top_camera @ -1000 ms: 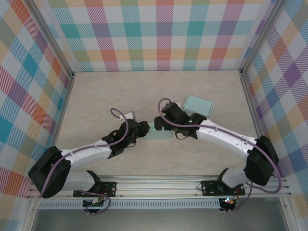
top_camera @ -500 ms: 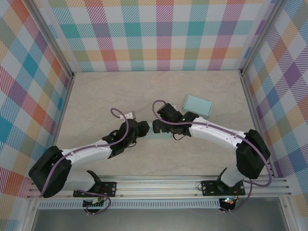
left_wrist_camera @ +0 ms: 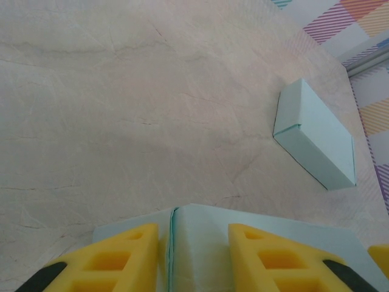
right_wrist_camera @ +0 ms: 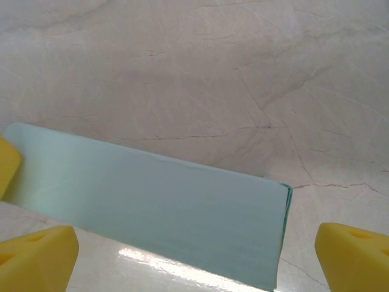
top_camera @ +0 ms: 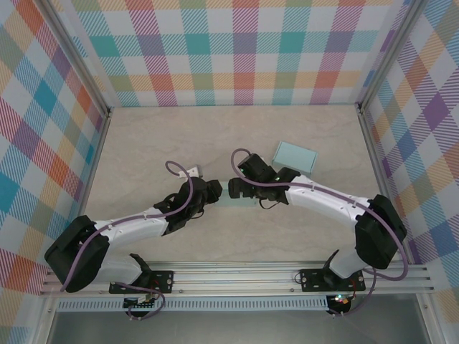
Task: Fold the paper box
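Flat pale-teal paper box (right_wrist_camera: 152,201) lying between wide-open right gripper (right_wrist_camera: 196,240) jaws, left gripper (left_wrist_camera: 188,240) jaws narrowly parted over its crease

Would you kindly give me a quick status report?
Left hand open astride crease of flat paper box. Right hand wide open over it. Folded box beyond, apart.

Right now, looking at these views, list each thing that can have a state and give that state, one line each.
paper box: still a flat sheet, not yet folded up, one crease showing.
second box: folded up and closed, lying apart from the sheet.
left gripper: jaws partly apart, astride the crease.
right gripper: wide open over the sheet.
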